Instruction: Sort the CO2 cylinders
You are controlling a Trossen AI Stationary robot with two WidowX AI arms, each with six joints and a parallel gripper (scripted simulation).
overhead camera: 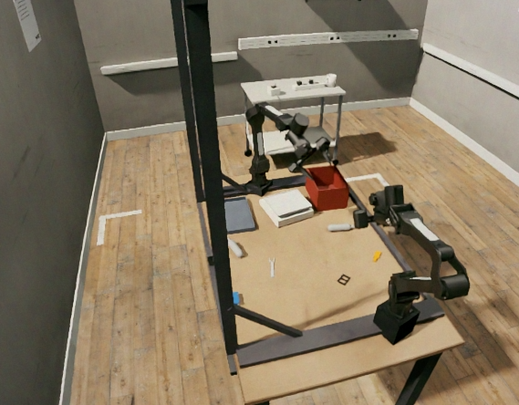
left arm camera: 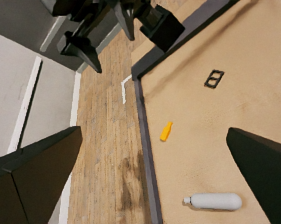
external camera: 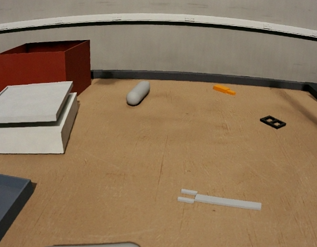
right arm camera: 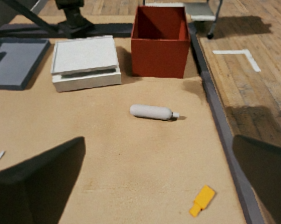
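Note:
A grey CO2 cylinder [overhead camera: 340, 226] lies flat on the table in front of the red scrap bin [overhead camera: 327, 187]; it also shows in the right wrist view [right arm camera: 153, 112] and the left wrist view [left arm camera: 213, 201]. A second cylinder [overhead camera: 235, 248] lies near the black post, in front of the blue-grey tray [overhead camera: 239, 214]. The white scale [overhead camera: 286, 207] stands between tray and bin, with nothing on it. My left gripper [overhead camera: 318, 161] is open and empty, hanging above the bin's back rim. My right gripper [overhead camera: 360, 220] is open and empty, high above the table's right side. The post hides part of the tray.
An orange piece [overhead camera: 377, 256], a small black frame [overhead camera: 344, 279], a white wrench [overhead camera: 272, 266] and a blue block [overhead camera: 235, 298] lie on the table. A tall black post [overhead camera: 208, 173] stands at the table's left edge. A dark rail borders the table.

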